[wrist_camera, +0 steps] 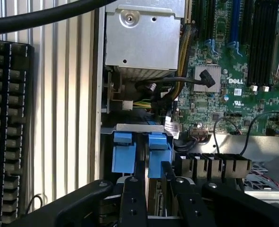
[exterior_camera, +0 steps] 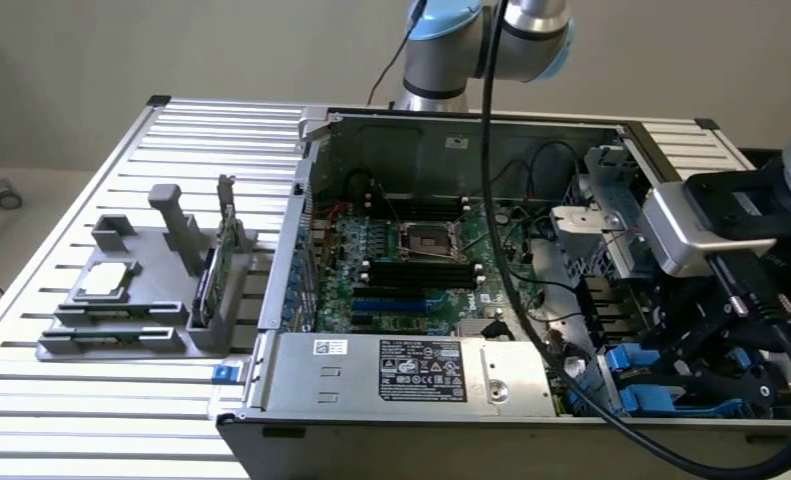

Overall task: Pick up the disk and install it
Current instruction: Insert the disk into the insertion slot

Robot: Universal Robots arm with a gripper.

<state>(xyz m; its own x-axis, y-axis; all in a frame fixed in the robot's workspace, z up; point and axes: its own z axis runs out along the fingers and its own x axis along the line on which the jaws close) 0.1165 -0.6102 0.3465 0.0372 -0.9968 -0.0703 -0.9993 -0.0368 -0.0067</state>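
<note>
- Nearest the exterior camera, along the front edge of the open computer case [exterior_camera: 295, 250], a silver power supply [exterior_camera: 409, 370] with a white label lies flat.
- Toward the exterior view's right of it, the gripper [exterior_camera: 695, 380] sits low in the case's front corner, among blue plastic parts.
- The disk [exterior_camera: 669, 402] stands on edge in the drive bay there, showing mostly its blue carrier rail.
- Seen from the wrist, the gripper [wrist_camera: 152, 166] straddles the disk [wrist_camera: 158, 146]. A second blue tab [wrist_camera: 122, 151] stands just beside it.
- I cannot tell whether the gripper is clamped on the disk or merely flanks it.
- A black keyboard [wrist_camera: 6, 132] lies on the slatted table [exterior_camera: 128, 400], outside the case wall.
- Deeper in the case lies the green motherboard [exterior_camera: 395, 225] with its processor socket [exterior_camera: 429, 240] and black memory slots.
- At the exterior view's left, a grey holder [exterior_camera: 102, 345] on the table bears a small square silver chip [exterior_camera: 108, 280] and an upright thin green card [exterior_camera: 212, 280].
- Farthest back, the arm's base [exterior_camera: 435, 60] rises behind the case, with a thick black cable [exterior_camera: 491, 180] hanging across.
</note>
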